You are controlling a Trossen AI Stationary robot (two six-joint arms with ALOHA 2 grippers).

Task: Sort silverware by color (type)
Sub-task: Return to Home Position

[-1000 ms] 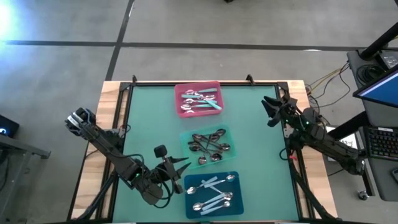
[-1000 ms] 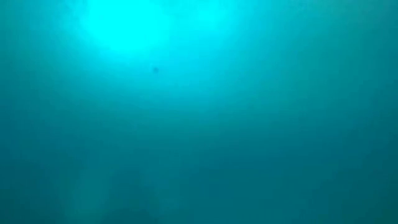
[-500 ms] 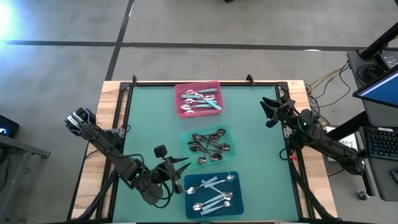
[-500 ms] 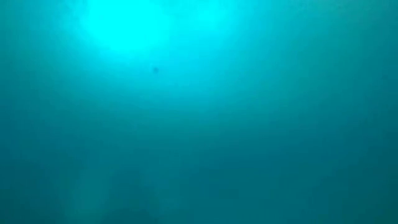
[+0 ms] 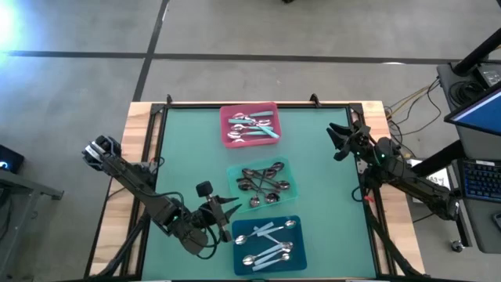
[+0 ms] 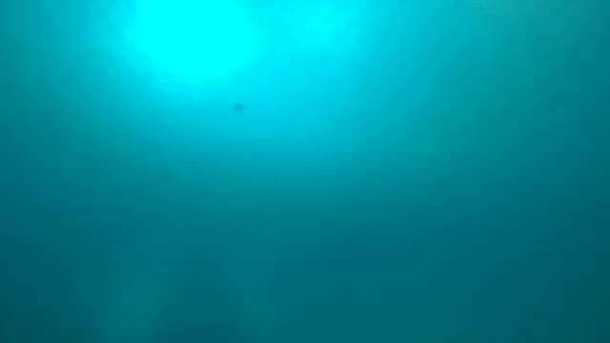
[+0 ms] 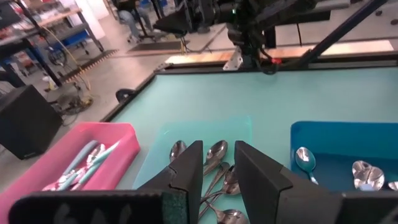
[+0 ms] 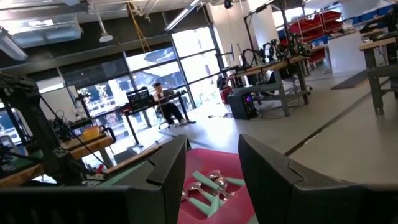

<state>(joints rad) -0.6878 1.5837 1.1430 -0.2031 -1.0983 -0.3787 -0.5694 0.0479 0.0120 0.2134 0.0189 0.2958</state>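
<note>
On the counter [image 5: 188,141], spoons [image 5: 262,182] fill the pink tray [image 5: 224,117], mint tray [image 5: 291,166] and blue tray [image 5: 239,227]; the left end effector [image 5: 227,207] and right end effector [image 5: 337,141] are empty, fingers apart.

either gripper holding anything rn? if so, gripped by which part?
Nothing is held. The left gripper and the right gripper are both open, and the gap between each pair of fingers is empty.
</note>
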